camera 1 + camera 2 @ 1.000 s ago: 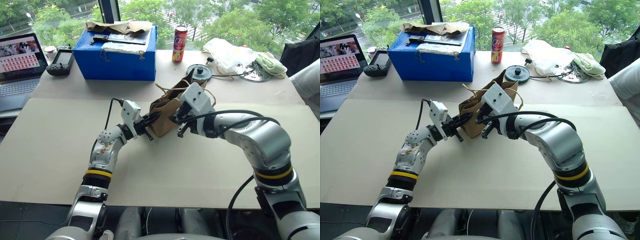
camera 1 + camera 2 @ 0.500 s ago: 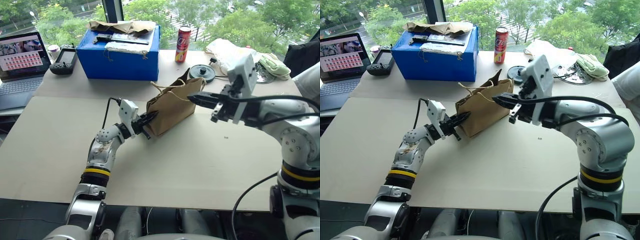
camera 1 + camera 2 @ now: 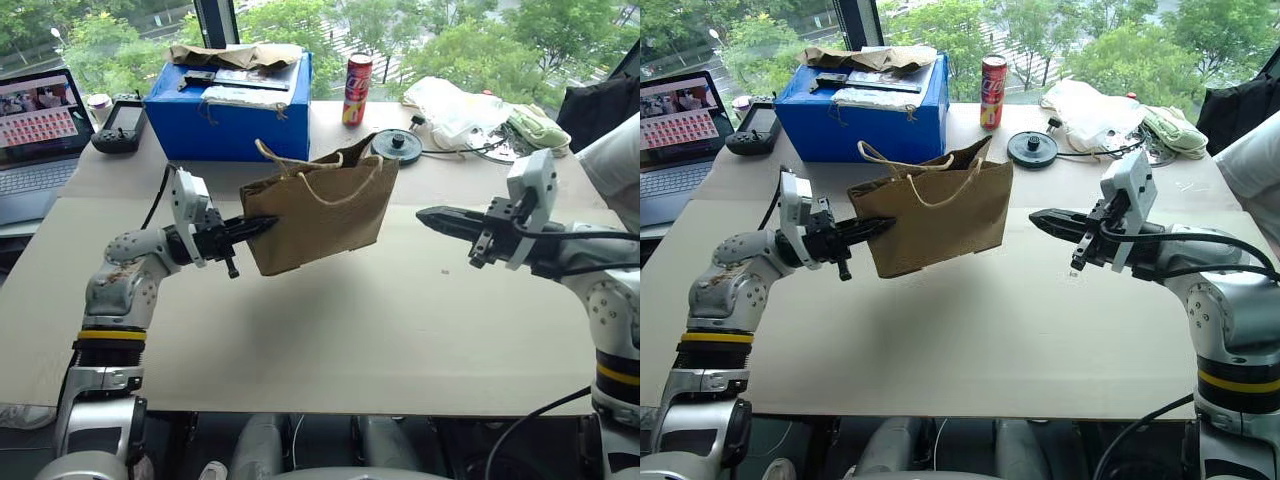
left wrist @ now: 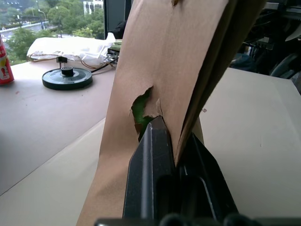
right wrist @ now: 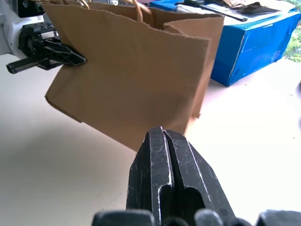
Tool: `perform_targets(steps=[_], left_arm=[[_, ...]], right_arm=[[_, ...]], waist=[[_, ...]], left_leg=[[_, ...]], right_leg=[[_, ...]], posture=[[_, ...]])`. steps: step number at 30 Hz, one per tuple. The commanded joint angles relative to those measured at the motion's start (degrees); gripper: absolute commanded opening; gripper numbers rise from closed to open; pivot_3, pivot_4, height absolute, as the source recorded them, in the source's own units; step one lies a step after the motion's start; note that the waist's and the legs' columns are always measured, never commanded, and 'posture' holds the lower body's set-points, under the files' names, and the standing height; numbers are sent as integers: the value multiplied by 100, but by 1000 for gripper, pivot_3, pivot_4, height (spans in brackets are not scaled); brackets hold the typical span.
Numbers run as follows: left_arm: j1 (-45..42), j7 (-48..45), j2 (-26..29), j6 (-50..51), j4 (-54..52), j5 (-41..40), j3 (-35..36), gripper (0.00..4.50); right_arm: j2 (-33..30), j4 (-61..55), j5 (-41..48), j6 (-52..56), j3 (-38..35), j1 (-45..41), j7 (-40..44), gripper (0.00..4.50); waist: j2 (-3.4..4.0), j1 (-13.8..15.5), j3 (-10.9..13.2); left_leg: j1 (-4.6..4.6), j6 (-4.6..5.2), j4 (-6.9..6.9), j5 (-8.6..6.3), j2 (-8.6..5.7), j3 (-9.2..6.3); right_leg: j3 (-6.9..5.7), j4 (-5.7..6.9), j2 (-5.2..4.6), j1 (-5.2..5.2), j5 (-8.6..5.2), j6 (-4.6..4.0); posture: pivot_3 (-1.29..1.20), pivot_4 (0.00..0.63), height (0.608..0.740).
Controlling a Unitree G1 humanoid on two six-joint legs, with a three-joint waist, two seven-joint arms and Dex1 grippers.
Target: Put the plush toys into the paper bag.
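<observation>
The paper bag (image 3: 318,212) hung clear of the table (image 3: 330,330), pinched at its side by the left gripper (image 3: 243,229); the right gripper (image 3: 437,216), shut and empty, pointed at its far side.

Two head cameras look forward and down across the table (image 3: 330,330), sharing nearly the whole scene. The left wrist camera sits close against the paper bag (image 4: 174,70), facing right; the right wrist camera faces it from farther off.
</observation>
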Motion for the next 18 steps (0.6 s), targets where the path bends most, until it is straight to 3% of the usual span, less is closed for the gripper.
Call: perform_targets(steps=[1, 4, 9, 18], left_arm=[[60, -501, 293, 329, -857, -534, 142, 109], [-91, -805, 470, 579, -1069, -821, 178, 109], [48, -1536, 701, 270, -994, -612, -96, 109], [-231, -1833, 436, -211, -508, -339, -355, 109]], right_arm=[[-109, 122, 159, -285, -419, -160, 23, 0], [-93, 198, 459, -238, -603, -268, 82, 0], [-487, 141, 663, -158, -630, -34, 562, 0], [-1071, -40, 869, -446, -787, 749, 1576, 0]], waist=[[0, 6, 0], [0, 36, 1], [1, 36, 1], [1, 95, 1]], left_leg=[[-1, 0, 0, 0, 1, 0], [-4, 0, 0, 0, 1, 0], [5, 0, 1, 0, -1, 1], [2, 0, 6, 0, -2, 1]], right_leg=[[0, 1, -2, 0, 0, 0], [-2, -1, -6, -1, 0, 1], [-1, 1, 1, 6, -1, 0], [0, -1, 1, 6, -1, 0]], posture=[[0, 150, 739], [0, 150, 739], [0, 150, 739], [0, 150, 739]])
